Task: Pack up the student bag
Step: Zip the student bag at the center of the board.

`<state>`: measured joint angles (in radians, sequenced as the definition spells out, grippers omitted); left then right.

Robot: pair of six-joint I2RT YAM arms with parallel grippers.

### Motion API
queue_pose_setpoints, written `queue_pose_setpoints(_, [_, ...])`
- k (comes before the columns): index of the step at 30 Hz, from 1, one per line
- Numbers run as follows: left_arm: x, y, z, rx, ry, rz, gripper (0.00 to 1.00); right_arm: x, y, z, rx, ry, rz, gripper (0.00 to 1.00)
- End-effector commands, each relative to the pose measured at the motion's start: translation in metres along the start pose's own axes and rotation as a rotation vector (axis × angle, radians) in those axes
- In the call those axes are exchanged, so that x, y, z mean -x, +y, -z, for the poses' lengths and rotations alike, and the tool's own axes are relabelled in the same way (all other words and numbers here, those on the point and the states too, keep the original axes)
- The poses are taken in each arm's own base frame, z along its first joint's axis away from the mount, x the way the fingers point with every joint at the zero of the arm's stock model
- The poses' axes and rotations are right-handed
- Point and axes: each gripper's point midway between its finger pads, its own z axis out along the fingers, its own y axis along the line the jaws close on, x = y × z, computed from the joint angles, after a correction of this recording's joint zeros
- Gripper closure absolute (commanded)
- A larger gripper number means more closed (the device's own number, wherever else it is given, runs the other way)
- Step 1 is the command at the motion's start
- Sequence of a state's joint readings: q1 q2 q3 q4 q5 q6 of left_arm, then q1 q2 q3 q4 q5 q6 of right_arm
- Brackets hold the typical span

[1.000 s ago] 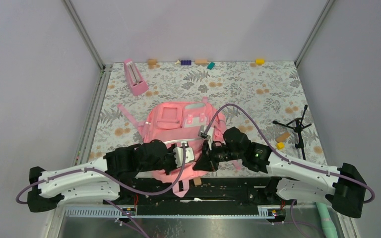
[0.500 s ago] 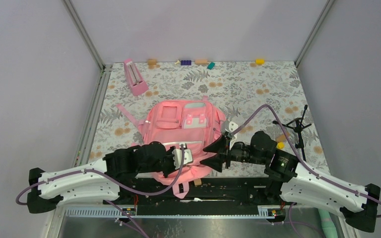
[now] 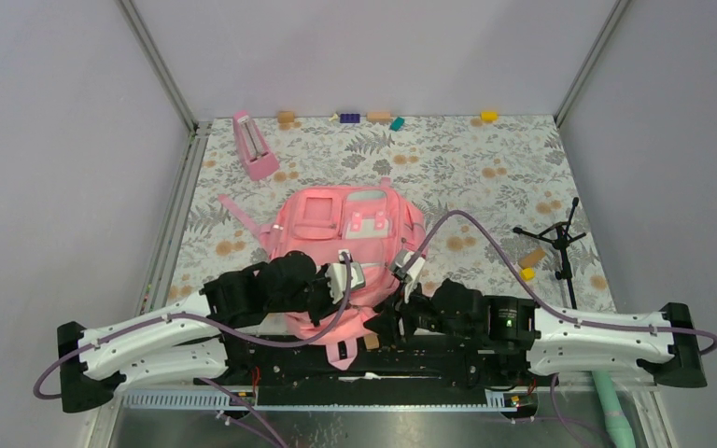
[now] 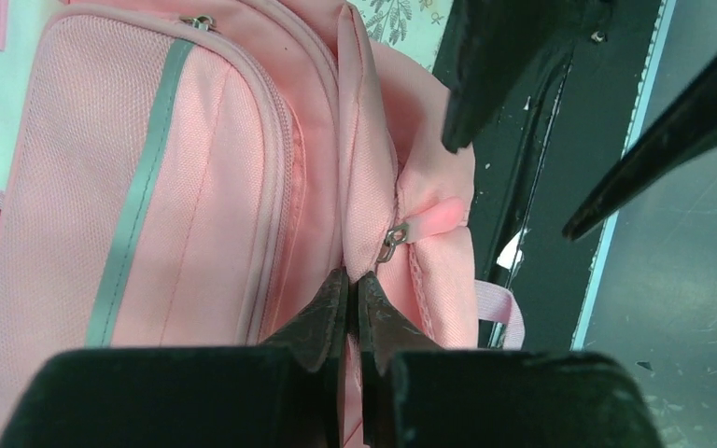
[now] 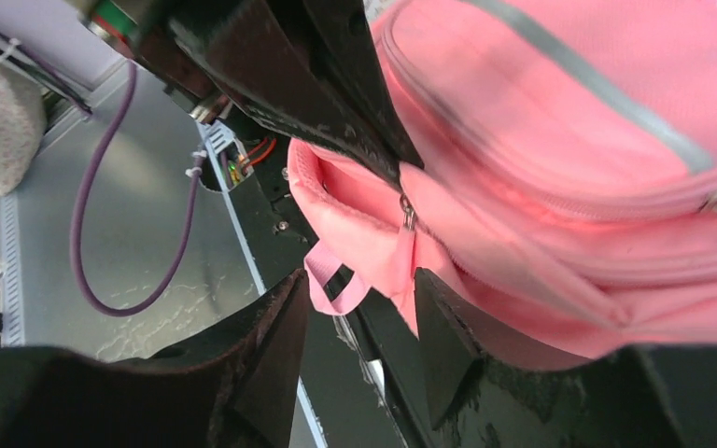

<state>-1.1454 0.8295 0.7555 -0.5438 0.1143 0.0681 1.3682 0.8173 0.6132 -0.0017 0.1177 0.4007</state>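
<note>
student bag [image 3: 322, 219] flat at the near edge of the worktop [image 3: 485, 159], left tool [image 4: 353, 282] clamped on its fabric beside the pink pull tab [image 4: 434, 219]: centre your right tool [image 5: 359, 327], jaws apart, on that tab before closing.

The top view gives me soft, even light from overhead. The floral-patterned tabletop [image 3: 485, 177] carries only faint shadows close under the arms. The large soft pink fabric backpack [image 3: 322, 238] reads bright and slightly oversaturated. On the left wrist camera its weave is sharp, while the black left hand [image 4: 353, 275] is a dark, soft-edged mass. On the right wrist camera the black right hand [image 5: 359, 280] blurs in the foreground and the pink glows, nearly washed out.
</note>
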Motion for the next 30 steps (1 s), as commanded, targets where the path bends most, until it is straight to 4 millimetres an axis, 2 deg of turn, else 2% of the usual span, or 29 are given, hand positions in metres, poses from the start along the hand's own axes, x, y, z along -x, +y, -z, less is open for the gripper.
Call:
queue_pose_setpoints(1, [0.058, 0.014, 0.009, 0.034, -0.187, 0.030, 1.00, 0.011, -0.006, -0.003, -0.135, -0.037, -0.085, 0.49])
queue_pose_setpoints(6, [0.057, 0.014, 0.009, 0.014, -0.194, 0.037, 1.00, -0.007, -0.013, -0.011, -0.207, 0.012, -0.094, 0.49])
queue_pose_setpoints(19, [0.054, 0.010, 0.008, -0.015, -0.197, 0.045, 1.00, 0.000, -0.028, -0.036, -0.343, -0.015, -0.081, 0.49])
queue_pose_setpoints(23, [0.053, 0.010, 0.007, -0.011, -0.197, 0.056, 1.00, -0.005, -0.038, -0.041, -0.407, -0.002, -0.058, 0.56])
queue_pose_setpoints(27, [0.052, 0.012, 0.005, -0.003, -0.196, 0.062, 1.00, -0.012, -0.050, -0.043, -0.479, 0.021, -0.039, 0.78])
queue_pose_setpoints(30, [0.047, 0.013, 0.001, -0.001, -0.176, 0.064, 1.00, -0.009, -0.058, -0.039, -0.530, 0.018, -0.012, 0.96])
